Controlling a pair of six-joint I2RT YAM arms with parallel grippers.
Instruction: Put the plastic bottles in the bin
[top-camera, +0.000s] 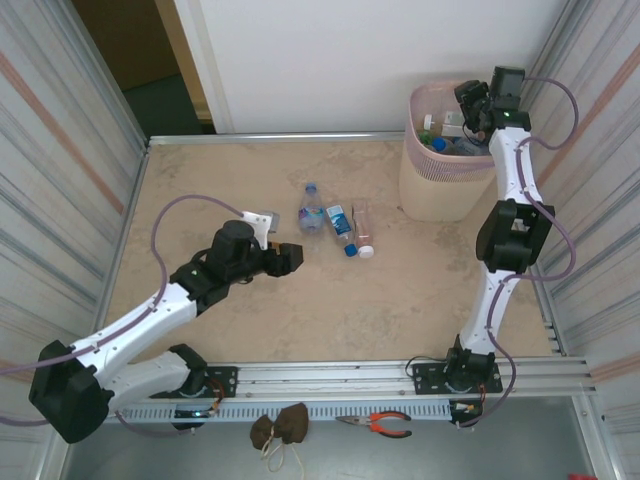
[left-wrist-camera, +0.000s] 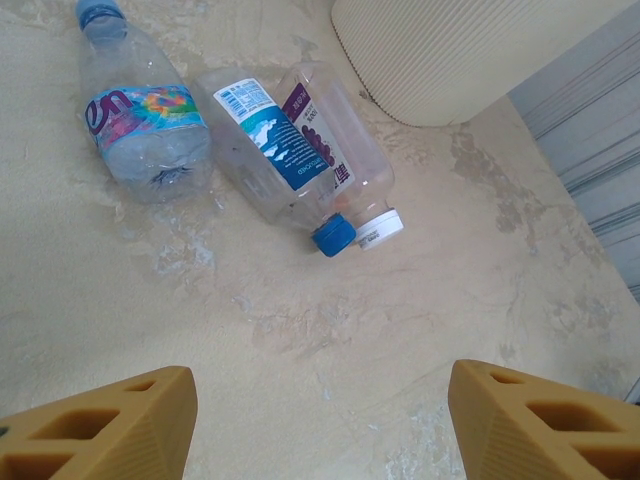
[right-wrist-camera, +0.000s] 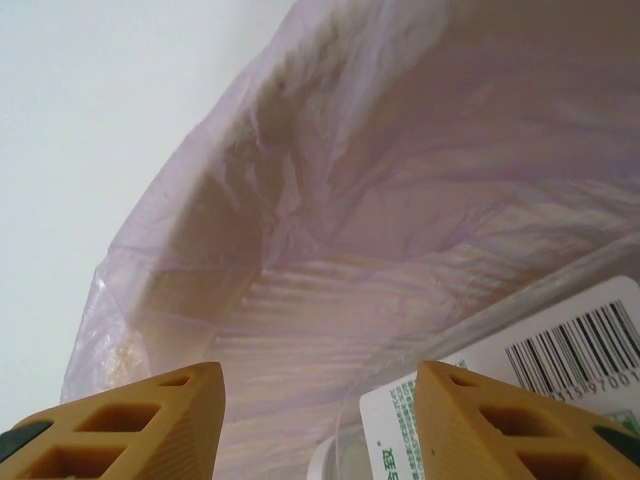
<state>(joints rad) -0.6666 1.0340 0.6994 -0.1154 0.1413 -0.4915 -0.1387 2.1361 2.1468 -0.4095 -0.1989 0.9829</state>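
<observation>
My left gripper (top-camera: 288, 257) hangs well above the table (top-camera: 200, 180), its yellow fingers (left-wrist-camera: 110, 425) spread wide with nothing between them and touching nothing. The three loose bottles lie just ahead of it and to its right. The rainbow-labelled bottle (left-wrist-camera: 140, 110) is leftmost with its blue cap pointing away. The blue-labelled bottle (left-wrist-camera: 268, 150) and the white-capped bottle (left-wrist-camera: 345, 150) lie touching, side by side, with their caps towards my fingers. Their long axes run roughly near to far, tilted a little. I judge the left arm much the nearer, and I would turn the wrist so the jaws close across a bottle's body rather than along it. Further right stands the bin (top-camera: 430, 190), already holding bottles. My right gripper (top-camera: 472, 108) sits over its mouth, open and empty, with the liner (right-wrist-camera: 380, 180) ahead and a barcode-labelled bottle (right-wrist-camera: 570, 365) beside one finger.
</observation>
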